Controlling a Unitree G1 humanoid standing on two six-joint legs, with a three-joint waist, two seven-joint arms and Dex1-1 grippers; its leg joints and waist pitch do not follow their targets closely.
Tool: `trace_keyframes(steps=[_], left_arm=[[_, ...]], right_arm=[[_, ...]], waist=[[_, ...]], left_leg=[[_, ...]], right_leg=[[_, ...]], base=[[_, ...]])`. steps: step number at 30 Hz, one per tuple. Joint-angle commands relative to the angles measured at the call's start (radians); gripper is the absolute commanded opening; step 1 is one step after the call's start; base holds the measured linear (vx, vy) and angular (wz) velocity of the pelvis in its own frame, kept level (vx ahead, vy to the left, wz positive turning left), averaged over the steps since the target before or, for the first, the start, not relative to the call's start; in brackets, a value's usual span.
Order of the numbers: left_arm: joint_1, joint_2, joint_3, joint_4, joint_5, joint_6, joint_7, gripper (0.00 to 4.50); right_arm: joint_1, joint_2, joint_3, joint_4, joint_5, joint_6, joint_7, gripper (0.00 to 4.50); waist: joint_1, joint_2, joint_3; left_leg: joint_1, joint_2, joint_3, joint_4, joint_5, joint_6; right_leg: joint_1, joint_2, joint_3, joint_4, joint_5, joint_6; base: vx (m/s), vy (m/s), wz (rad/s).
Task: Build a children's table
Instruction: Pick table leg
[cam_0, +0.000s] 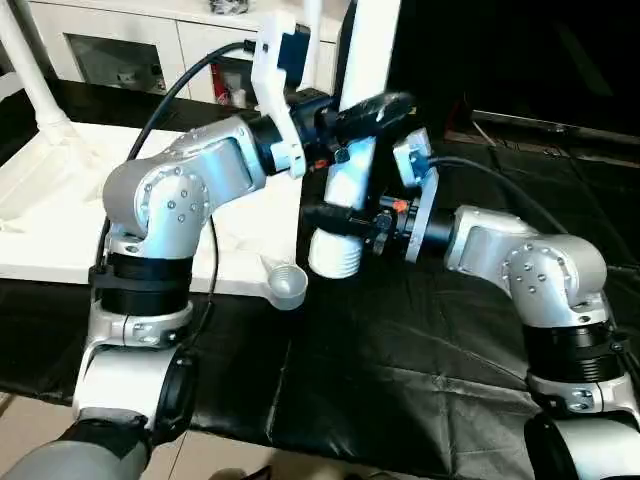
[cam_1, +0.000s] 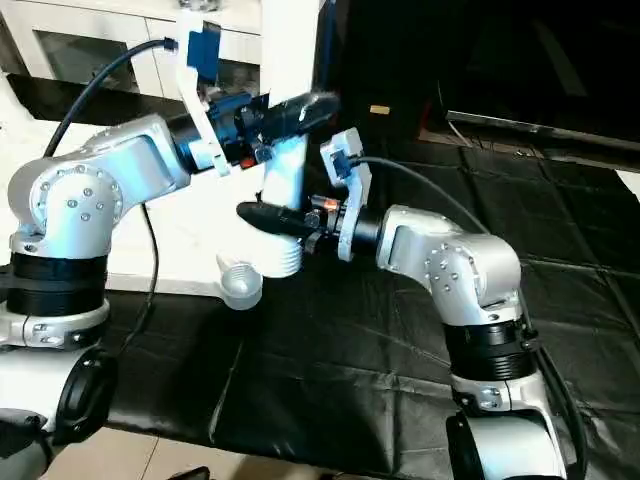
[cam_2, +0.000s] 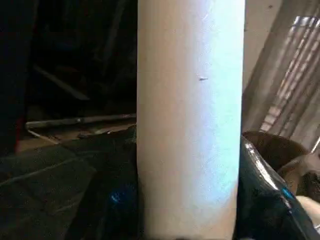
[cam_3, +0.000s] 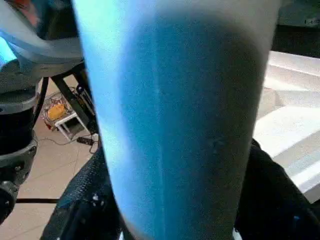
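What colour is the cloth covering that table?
Black; the table cloth shows best in the left eye view.

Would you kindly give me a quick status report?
Both claws, left and right, grip upright table leg. Threaded end above tabletop edge. Tabletop's corner socket beside it.

Black-covered table (cam_0: 420, 360); white table top (cam_0: 60, 215) lying on it, left side.

3 table legs (cam_0: 355, 120), 1 tabletop (cam_0: 50, 220)
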Motion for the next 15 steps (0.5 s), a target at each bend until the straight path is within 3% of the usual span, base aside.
trace_keyframes(steps=[1, 9, 10, 13, 15], left_arm=[[-0.019, -0.004, -0.006, -0.033, -0.019, 0.000, -0.017, 1.85], [-0.014, 0.004, -0.023, -0.051, -0.017, 0.006, -0.030, 1.85], [-0.011, 0.007, -0.029, -0.056, -0.015, 0.007, -0.033, 1.85], [-0.005, 0.014, -0.043, -0.070, -0.008, 0.005, -0.045, 1.85], [-0.003, 0.023, -0.055, -0.075, 0.002, -0.001, -0.056, 1.85]], right_arm=[[0.010, -0.007, 0.012, 0.007, -0.015, -0.005, -0.013, 3.11], [0.013, -0.013, 0.020, 0.003, -0.014, -0.009, 0.002, 3.12], [0.013, -0.014, 0.022, 0.001, -0.015, -0.010, 0.004, 2.84], [0.016, -0.015, 0.023, -0.001, -0.013, -0.010, 0.006, 2.72], [0.016, -0.014, 0.023, -0.001, -0.014, -0.012, 0.006, 2.39]], waist=[[0.003, 0.000, -0.080], [0.006, -0.003, -0.079], [0.006, -0.004, -0.079], [0.006, -0.004, -0.079], [0.006, -0.004, -0.079]], left_leg=[[-0.013, 0.014, 0.011, -0.067, -0.025, -0.012], [-0.012, 0.015, 0.011, -0.068, -0.025, -0.013], [-0.012, 0.015, 0.011, -0.068, -0.022, -0.013], [-0.012, 0.016, 0.011, -0.068, -0.022, -0.013], [-0.012, 0.015, 0.011, -0.068, -0.023, -0.014]], right_leg=[[0.085, -0.067, 0.045, -0.071, -0.295, -0.071], [0.084, -0.068, 0.046, -0.071, -0.311, -0.060], [0.084, -0.067, 0.046, -0.071, -0.305, -0.060], [0.085, -0.068, 0.046, -0.069, -0.301, -0.061], [0.084, -0.068, 0.046, -0.070, -0.308, -0.058]], base=[[0.000, 0.000, 0.00], [0.000, 0.000, 0.00], [0.000, 0.000, 0.00], [0.000, 0.000, 0.00], [0.000, 0.000, 0.00]])
